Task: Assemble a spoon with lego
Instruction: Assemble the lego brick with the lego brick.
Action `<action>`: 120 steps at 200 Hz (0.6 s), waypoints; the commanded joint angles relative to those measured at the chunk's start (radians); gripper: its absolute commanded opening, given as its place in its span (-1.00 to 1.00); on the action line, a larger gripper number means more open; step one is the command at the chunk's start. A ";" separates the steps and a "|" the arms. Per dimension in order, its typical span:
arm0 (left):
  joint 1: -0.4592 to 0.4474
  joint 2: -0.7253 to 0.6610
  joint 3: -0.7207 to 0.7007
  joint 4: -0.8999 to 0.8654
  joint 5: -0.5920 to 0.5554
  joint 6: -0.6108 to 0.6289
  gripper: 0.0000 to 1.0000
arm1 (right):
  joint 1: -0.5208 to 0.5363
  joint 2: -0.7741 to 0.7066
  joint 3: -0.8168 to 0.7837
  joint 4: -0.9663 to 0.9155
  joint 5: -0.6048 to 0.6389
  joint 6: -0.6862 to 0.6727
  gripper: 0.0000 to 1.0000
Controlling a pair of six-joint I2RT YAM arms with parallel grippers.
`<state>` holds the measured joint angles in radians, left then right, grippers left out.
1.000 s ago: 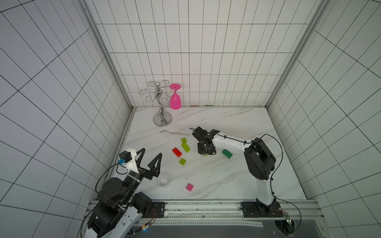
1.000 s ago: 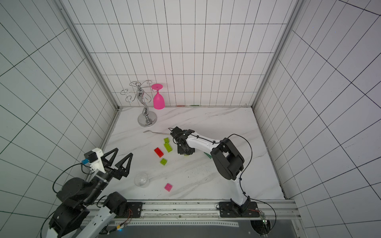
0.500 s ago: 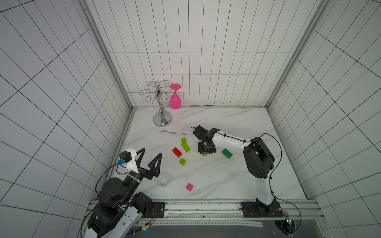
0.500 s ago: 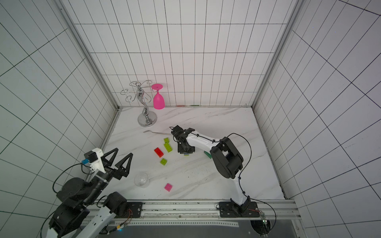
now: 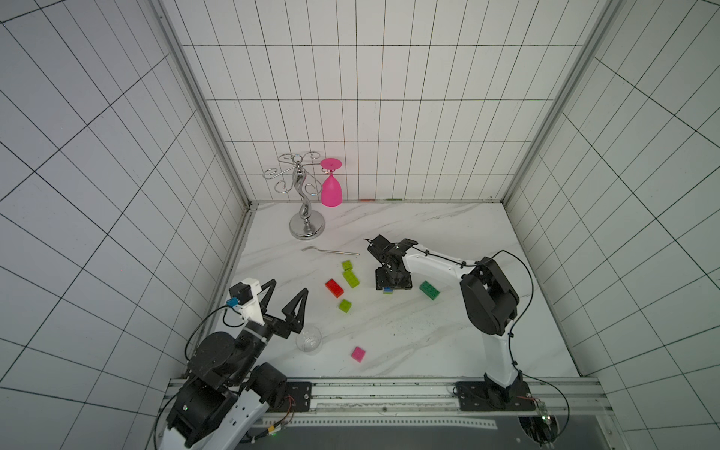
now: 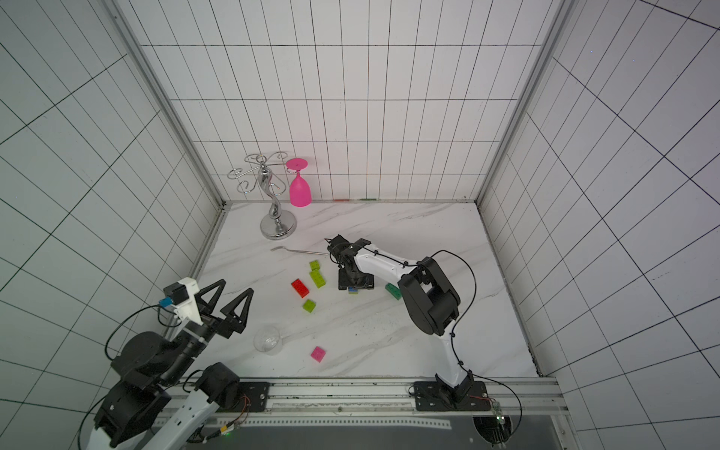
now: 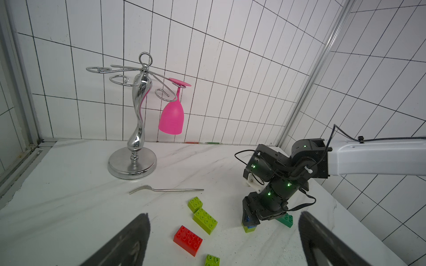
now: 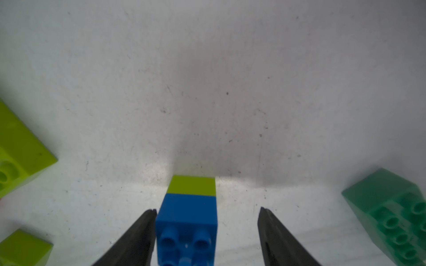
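Note:
The spoon shows only as a two-brick stack: a blue brick (image 8: 186,211) pressed on a lime brick (image 8: 191,185), standing on the table. My right gripper (image 8: 207,209) points down over it, open. One finger touches the blue brick's side and the other stands well clear. In both top views the right gripper (image 5: 392,286) (image 6: 355,286) hides most of the stack. Loose lego lies around: a red brick (image 5: 334,287), a long lime brick (image 5: 351,278), two small lime bricks (image 5: 347,265) (image 5: 345,306), a dark-green brick (image 5: 429,290) and a pink brick (image 5: 358,353). My left gripper (image 5: 289,286) hovers open and empty at the front left.
A silver glass rack (image 5: 306,218) holding a pink glass (image 5: 331,191) stands at the back left. A thin metal fork (image 5: 331,251) lies in front of it. A clear glass (image 5: 309,339) lies on the table just below the left gripper. Tiled walls close three sides.
The right gripper's jaws have spread apart around the blue brick, which stays on the lime one. The left arm has not moved.

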<state>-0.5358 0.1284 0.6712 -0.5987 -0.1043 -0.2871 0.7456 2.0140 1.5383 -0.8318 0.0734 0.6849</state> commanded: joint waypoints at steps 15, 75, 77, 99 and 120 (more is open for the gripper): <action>-0.001 0.041 0.024 -0.016 0.030 0.013 0.98 | -0.004 -0.256 -0.014 -0.044 0.017 -0.089 0.59; -0.011 0.166 0.021 0.003 0.218 0.068 0.89 | -0.006 -0.865 -0.324 0.029 0.205 -0.288 0.84; -0.011 0.173 0.021 0.003 0.222 0.070 0.88 | -0.006 -0.884 -0.331 0.027 0.213 -0.291 0.86; -0.025 0.253 0.027 0.004 0.276 0.078 0.84 | -0.006 -1.101 -0.403 -0.011 0.312 -0.309 0.97; -0.077 0.352 0.041 -0.022 0.309 0.102 0.79 | -0.007 -1.296 -0.475 -0.035 0.382 -0.312 0.98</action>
<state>-0.5671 0.3977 0.6804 -0.6025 0.1226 -0.2260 0.7456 0.8680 1.1461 -0.8108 0.3180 0.4118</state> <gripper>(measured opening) 0.906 0.987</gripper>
